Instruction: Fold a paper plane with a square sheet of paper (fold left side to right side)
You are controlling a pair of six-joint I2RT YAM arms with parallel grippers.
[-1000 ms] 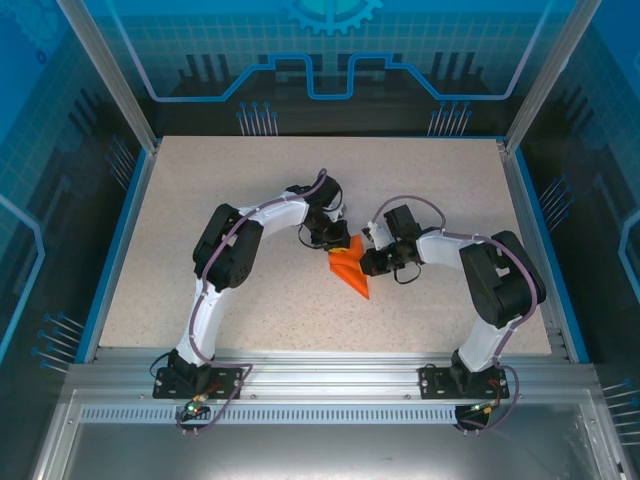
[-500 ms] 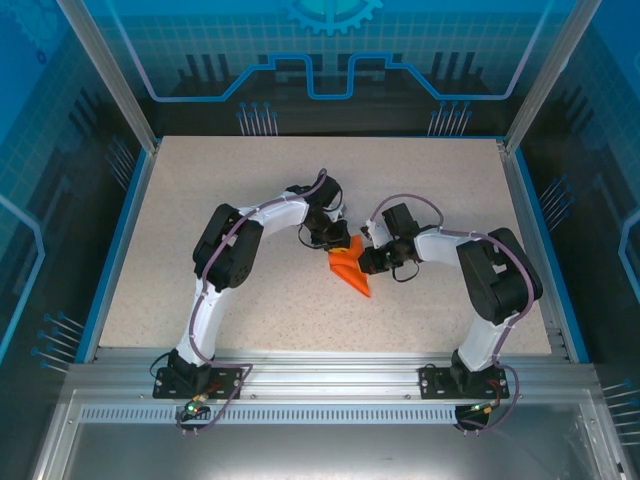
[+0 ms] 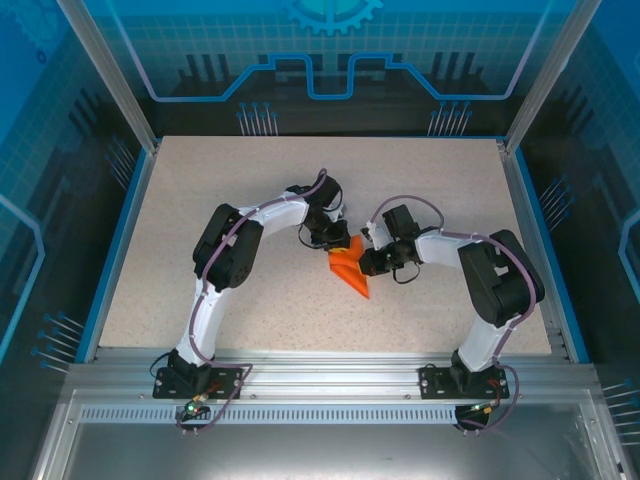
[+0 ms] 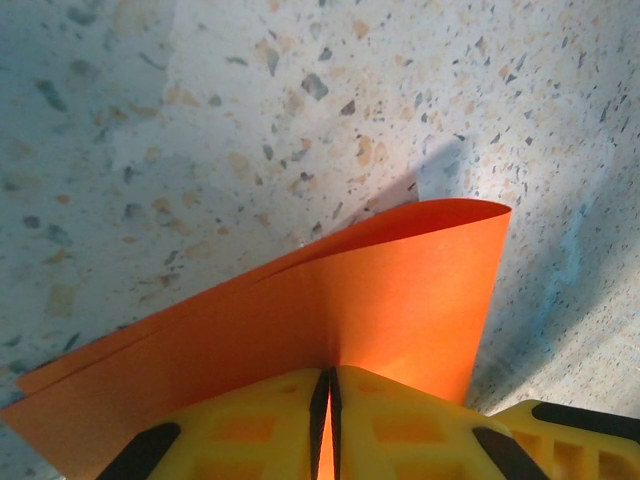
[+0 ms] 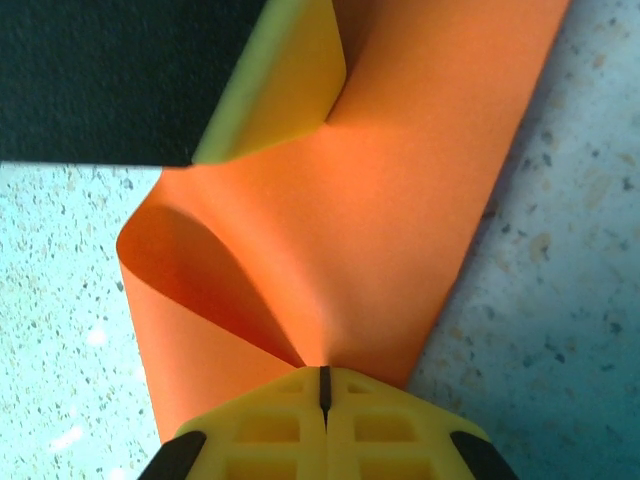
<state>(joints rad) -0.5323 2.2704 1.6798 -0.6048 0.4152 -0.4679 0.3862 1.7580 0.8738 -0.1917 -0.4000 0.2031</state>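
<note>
The square sheet of paper (image 3: 352, 272) is bright orange and lies mid-table, folded into a wedge whose point faces the near edge. My left gripper (image 3: 336, 240) comes at it from the far left. In the left wrist view its yellow fingers (image 4: 250, 425) are shut on the paper (image 4: 390, 290), a thin orange strip showing in the slit between them (image 4: 330, 375). My right gripper (image 3: 368, 260) meets the sheet from the right. In the right wrist view it (image 5: 324, 375) is shut on the edge of the curled paper (image 5: 400, 190), with a left finger (image 5: 285, 85) pressing the far side.
A speckled beige tabletop (image 3: 250, 180) surrounds the paper, bounded by a blue rim (image 3: 120, 230) and aluminium frame posts (image 3: 110, 75). Both arm bases sit on the metal rail (image 3: 320, 385) at the near edge.
The right gripper has stayed in place with the paper. The left arm and its grip look the same.
</note>
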